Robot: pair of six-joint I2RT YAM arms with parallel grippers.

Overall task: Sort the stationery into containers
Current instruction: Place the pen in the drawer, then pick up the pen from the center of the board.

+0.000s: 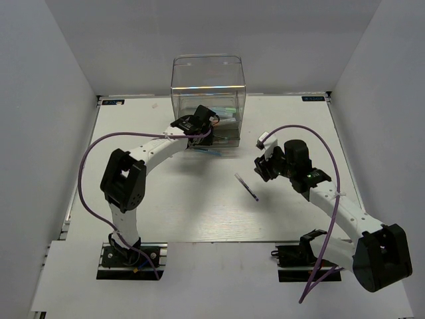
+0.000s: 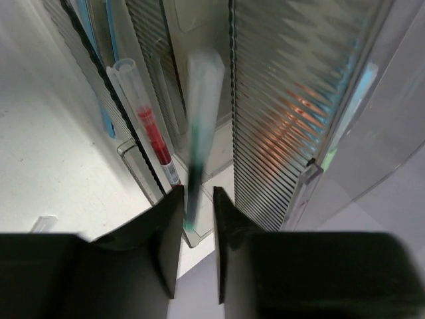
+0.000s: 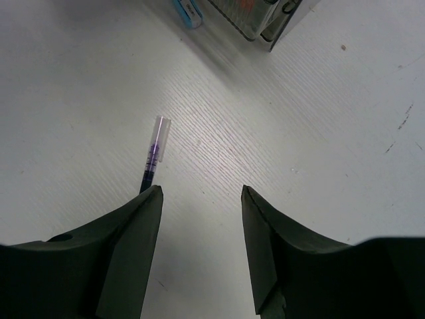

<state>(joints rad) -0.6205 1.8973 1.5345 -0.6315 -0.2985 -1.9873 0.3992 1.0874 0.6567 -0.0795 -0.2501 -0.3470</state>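
The clear drawer unit (image 1: 207, 83) stands at the back of the table. My left gripper (image 1: 199, 133) is at its front, over a pulled-out drawer (image 2: 199, 236). In the left wrist view the jaws stand a little apart (image 2: 198, 193), with a blurred dark green pen (image 2: 196, 133) between them, close to the left finger. A red pen (image 2: 154, 139) lies in the same drawer. My right gripper (image 1: 262, 166) is open and empty (image 3: 201, 193) well above the table. A dark purple pen (image 1: 246, 187) lies beside its left finger (image 3: 151, 159).
Blue pens (image 2: 106, 123) lie at the left by the unit, one on the table in front of it (image 1: 214, 152). An orange glow (image 2: 292, 113) shows behind a ribbed drawer front. A light blue marker (image 3: 188, 12) lies near the unit's corner (image 3: 259, 20).
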